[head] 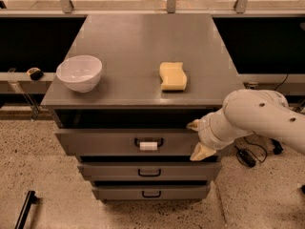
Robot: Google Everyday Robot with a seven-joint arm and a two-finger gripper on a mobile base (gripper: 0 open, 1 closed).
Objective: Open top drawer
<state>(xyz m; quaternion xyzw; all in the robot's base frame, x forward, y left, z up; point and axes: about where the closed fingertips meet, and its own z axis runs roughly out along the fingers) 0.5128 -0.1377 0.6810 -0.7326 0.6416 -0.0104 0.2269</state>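
Observation:
The top drawer (95, 142) is the widest grey drawer of the cabinet, with a black handle (148, 142) bearing a small white tag. It stands a little forward of the cabinet top, with a dark gap above its front. My gripper (196, 138) is at the right end of this drawer's front. Its two cream fingertips (200, 152) are spread apart, one at the drawer front's upper edge and one at its lower edge. The white arm (257, 116) reaches in from the right.
Two narrower grey drawers (149, 171) with plain black handles sit below. On the cabinet top (143, 42) are a white bowl (79, 73) and a yellow sponge (172, 76). A black cable (248, 156) lies on the speckled floor at right, and a black bar (25, 209) at lower left.

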